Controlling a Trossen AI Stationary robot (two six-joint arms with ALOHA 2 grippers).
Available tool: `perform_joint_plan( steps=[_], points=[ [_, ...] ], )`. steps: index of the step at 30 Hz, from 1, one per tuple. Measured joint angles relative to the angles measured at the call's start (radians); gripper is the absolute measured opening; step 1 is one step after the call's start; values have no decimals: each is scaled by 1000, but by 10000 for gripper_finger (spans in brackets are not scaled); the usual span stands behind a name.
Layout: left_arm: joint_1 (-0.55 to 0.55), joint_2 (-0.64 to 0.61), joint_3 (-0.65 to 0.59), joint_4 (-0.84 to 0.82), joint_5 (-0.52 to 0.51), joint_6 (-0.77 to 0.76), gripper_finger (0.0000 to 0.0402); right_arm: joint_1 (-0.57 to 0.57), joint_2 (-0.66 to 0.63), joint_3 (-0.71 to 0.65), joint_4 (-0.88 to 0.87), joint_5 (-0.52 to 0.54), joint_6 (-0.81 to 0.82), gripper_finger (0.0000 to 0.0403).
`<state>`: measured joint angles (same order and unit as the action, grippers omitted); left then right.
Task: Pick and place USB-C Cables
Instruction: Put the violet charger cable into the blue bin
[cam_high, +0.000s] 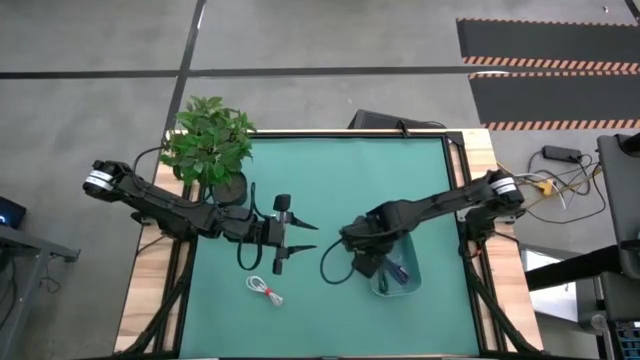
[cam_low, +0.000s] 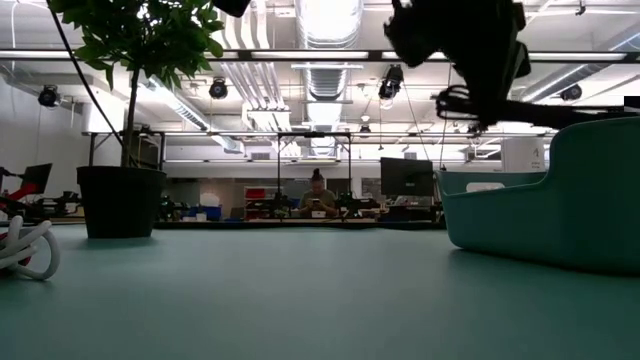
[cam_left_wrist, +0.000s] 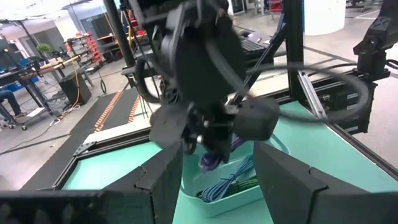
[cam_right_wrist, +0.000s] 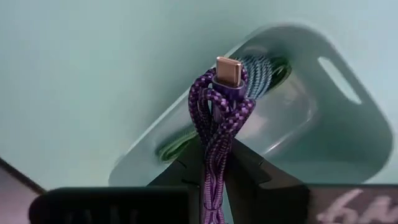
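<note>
The right gripper (cam_right_wrist: 214, 163) is clamped on a braided purple USB-C cable bundle (cam_right_wrist: 219, 118), its two dark fingers pinched tight on the folded loops so that the metal plug stands up free above them. It grips the bundle at the middle, probably so the loops hang together rather than trailing. It hangs directly above the pale teal plastic bin (cam_high: 398, 275), and the bundle dangles toward the bin's open mouth, which suggests the drop is the step in hand; letting go from here should land the bundle inside.

Inside the bin already lie a blue braided cable bundle (cam_left_wrist: 225, 185) and a dark green one (cam_left_wrist: 249, 183), side by side on its floor, so part of the job looks done.

Well to the left of the bin, the left gripper (cam_high: 299, 240) waits with its fingers spread apart and nothing between them, pointed toward the bin. Below and left of the bin, on the green table mat (cam_high: 330, 170), lies a white cable bundle with a red tie (cam_high: 265, 291), not yet picked up; the left arm is nearest to it. A potted green plant (cam_high: 208, 140) stands farther left of the bin, at the mat's far corner, out of the working area.
</note>
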<state>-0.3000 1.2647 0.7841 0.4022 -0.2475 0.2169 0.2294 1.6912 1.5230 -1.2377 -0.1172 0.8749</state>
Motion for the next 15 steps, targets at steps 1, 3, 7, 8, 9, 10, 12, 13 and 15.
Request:
perform_joint_plan(
  steps=[1,3,7,8,9,10,12,13,15],
  points=[
    [0,-1,0,0,0,0,180,-6,10,0,0,-14,-2,29],
    [0,-1,0,0,0,0,180,-14,24,0,0,-48,-3,29],
    [0,-3,0,-1,0,0,180,-14,31,0,0,-67,-1,29],
    [0,-3,0,0,0,0,180,-14,31,0,-1,-69,2,29],
    [0,-3,0,0,0,0,180,-14,31,0,0,-69,4,29],
    [0,-3,0,0,0,0,180,-14,31,0,1,-68,5,29],
    [0,-3,0,-1,0,0,180,-14,31,-1,1,-64,5,29],
    [0,-3,0,0,0,0,180,-14,31,-3,2,-59,5,29],
    [0,-3,0,0,0,0,180,-14,31,-12,10,-45,5,29]
  ],
)
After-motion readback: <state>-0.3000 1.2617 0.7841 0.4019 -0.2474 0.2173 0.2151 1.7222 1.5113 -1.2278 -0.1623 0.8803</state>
